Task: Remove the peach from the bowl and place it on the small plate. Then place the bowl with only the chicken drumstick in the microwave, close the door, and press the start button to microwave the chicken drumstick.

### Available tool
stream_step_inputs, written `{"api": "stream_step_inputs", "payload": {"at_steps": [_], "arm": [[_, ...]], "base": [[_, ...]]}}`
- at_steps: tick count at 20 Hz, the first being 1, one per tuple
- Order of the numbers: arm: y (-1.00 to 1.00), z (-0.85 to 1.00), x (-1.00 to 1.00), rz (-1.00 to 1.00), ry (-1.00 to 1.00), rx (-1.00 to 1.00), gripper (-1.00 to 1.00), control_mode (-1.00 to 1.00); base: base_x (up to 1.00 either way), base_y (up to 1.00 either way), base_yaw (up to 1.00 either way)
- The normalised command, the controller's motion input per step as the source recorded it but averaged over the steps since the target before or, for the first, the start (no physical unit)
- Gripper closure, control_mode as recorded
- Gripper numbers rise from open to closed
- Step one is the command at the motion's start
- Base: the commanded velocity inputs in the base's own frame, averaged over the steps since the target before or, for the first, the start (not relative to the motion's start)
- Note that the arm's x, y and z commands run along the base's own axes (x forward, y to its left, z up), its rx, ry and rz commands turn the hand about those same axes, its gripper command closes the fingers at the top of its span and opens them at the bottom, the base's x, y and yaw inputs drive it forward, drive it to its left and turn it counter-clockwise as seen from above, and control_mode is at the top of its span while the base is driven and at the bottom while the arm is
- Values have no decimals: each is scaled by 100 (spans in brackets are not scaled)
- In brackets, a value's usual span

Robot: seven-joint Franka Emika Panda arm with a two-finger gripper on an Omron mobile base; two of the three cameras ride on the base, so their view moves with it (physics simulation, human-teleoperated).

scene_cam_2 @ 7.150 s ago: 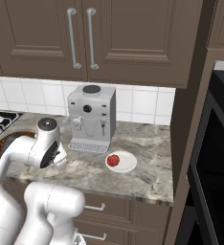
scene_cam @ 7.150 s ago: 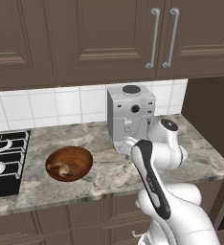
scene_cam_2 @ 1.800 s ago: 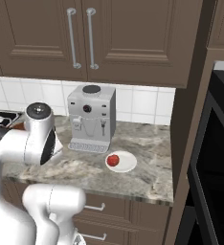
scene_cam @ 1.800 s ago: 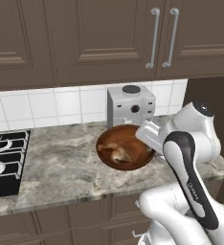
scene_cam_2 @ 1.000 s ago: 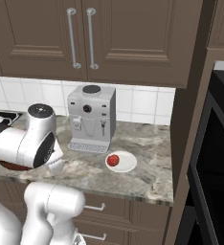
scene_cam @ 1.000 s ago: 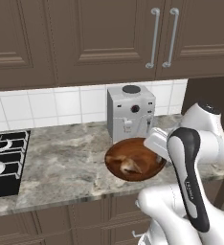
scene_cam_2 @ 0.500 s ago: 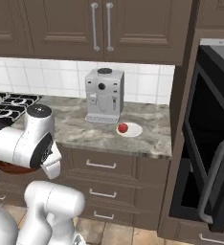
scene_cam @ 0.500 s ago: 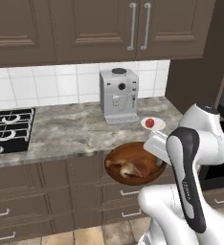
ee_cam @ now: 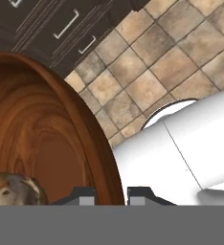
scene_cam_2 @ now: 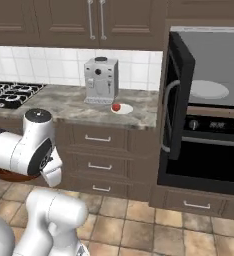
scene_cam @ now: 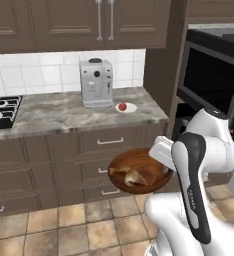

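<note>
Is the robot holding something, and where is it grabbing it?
Yes. The gripper is shut on the brown bowl, pinching it by the rim. The chicken drumstick lies inside the bowl.

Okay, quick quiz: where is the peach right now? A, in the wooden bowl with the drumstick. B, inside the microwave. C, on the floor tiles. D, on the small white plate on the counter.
D: the peach sits on the small plate on the counter beside the coffee machine, while the bowl the gripper carries holds only the chicken drumstick.
</note>
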Motion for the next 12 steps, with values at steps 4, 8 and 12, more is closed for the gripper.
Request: {"api": "stream_step_inputs", "payload": {"at_steps": [4, 8, 12], "arm": [[0, 0, 0, 0, 0, 0, 100, 100], [0, 0, 0, 0, 0, 0, 100, 100], [0, 0, 0, 0, 0, 0, 100, 100]], "base": [[-19, -100, -12], [-3, -100, -10], [0, -100, -8]]}}
